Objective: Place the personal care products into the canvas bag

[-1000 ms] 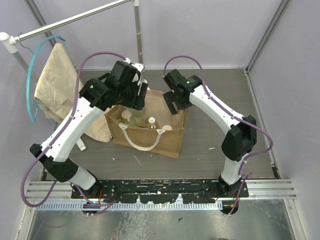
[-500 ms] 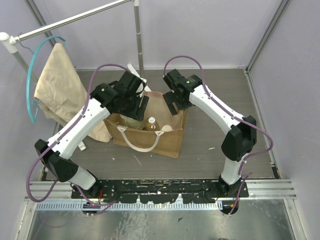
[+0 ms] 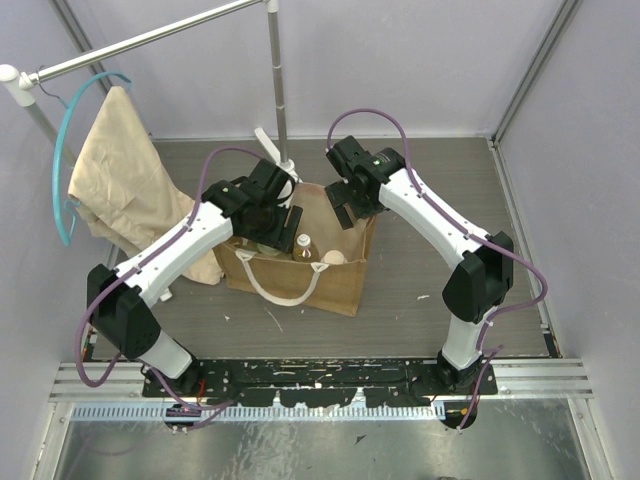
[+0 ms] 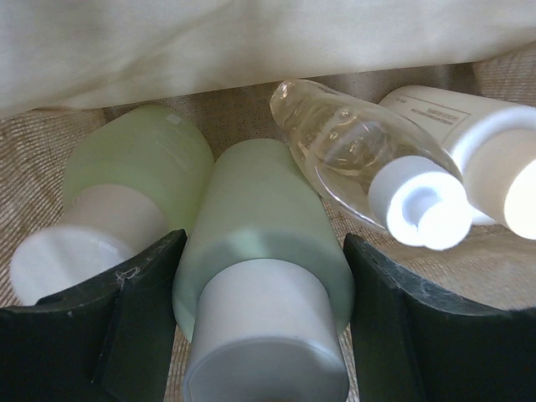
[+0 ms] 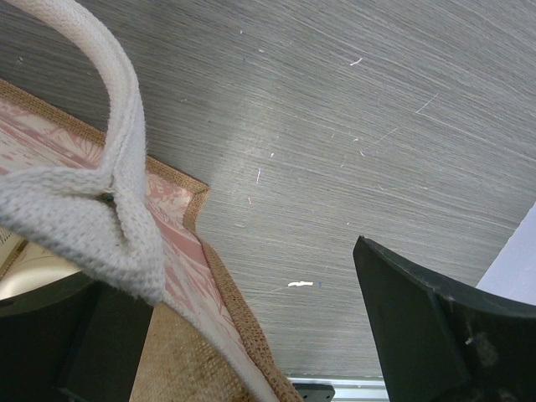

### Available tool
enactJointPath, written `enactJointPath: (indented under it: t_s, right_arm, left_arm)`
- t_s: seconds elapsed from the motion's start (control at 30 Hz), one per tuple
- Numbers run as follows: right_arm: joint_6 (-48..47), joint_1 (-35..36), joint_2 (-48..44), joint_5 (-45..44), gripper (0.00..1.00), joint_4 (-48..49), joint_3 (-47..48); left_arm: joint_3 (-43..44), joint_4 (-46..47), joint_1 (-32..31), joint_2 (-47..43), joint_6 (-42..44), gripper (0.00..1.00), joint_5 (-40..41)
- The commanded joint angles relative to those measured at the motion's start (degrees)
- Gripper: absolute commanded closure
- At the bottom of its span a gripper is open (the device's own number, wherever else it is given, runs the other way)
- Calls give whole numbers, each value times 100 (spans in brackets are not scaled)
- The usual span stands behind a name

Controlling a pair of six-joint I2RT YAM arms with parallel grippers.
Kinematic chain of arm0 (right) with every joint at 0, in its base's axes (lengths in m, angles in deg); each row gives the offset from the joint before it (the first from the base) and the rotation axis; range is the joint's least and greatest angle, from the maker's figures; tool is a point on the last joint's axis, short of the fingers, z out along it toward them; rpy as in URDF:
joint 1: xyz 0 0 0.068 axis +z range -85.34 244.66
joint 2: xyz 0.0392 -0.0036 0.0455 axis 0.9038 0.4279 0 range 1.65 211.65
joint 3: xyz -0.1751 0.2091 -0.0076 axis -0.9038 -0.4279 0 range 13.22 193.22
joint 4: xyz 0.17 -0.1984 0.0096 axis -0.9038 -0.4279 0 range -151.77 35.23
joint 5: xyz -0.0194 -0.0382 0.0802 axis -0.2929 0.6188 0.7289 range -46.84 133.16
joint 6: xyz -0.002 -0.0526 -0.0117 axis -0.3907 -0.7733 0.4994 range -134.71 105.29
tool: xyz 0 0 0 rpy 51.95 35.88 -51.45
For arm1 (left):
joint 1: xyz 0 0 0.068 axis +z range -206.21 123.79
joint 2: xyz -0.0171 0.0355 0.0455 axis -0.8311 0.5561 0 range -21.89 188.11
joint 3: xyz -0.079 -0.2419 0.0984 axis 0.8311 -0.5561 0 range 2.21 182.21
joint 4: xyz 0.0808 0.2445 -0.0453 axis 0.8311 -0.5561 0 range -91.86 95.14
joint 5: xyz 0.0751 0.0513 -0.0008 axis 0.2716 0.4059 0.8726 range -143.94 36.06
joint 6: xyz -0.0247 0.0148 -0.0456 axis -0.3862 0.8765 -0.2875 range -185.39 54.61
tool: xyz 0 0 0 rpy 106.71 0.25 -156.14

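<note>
The tan canvas bag (image 3: 330, 285) stands open at the table's middle. My left gripper (image 3: 275, 232) reaches down into it. In the left wrist view it (image 4: 264, 243) is shut on a pale green bottle (image 4: 260, 251) with a white cap, low against the bag's woven bottom. Beside it lie the second pale green bottle (image 4: 134, 167), the clear bottle (image 4: 352, 151) and the cream bottle (image 4: 452, 117). My right gripper (image 3: 350, 210) is open at the bag's far right rim. In its wrist view (image 5: 239, 268) the cream handle (image 5: 109, 201) lies against its left finger.
A limp beige cloth (image 3: 120, 170) hangs on a teal hanger (image 3: 62, 150) at the far left. A metal rail's upright pole (image 3: 278, 80) stands just behind the bag. Pale lavender walls close in the table on three sides.
</note>
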Motion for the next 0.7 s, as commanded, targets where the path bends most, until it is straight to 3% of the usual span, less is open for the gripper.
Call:
enactJointPath:
  t_s: [0.0, 0.23, 0.47, 0.67]
  right_arm:
    - [78, -27, -141, -69, 0, -65, 194]
    - [76, -31, -135, -80, 0, -74, 186]
    - [55, -27, -90, -75, 0, -78, 223]
    - [48, -27, -72, -49, 0, -65, 210]
  left_arm:
    - [-108, 701, 45, 116, 145, 91, -103]
    - [-396, 839, 49, 344, 148, 87, -210]
    - [-677, 915, 45, 342, 66, 61, -123]
    - [-833, 1143, 49, 443, -4, 49, -178]
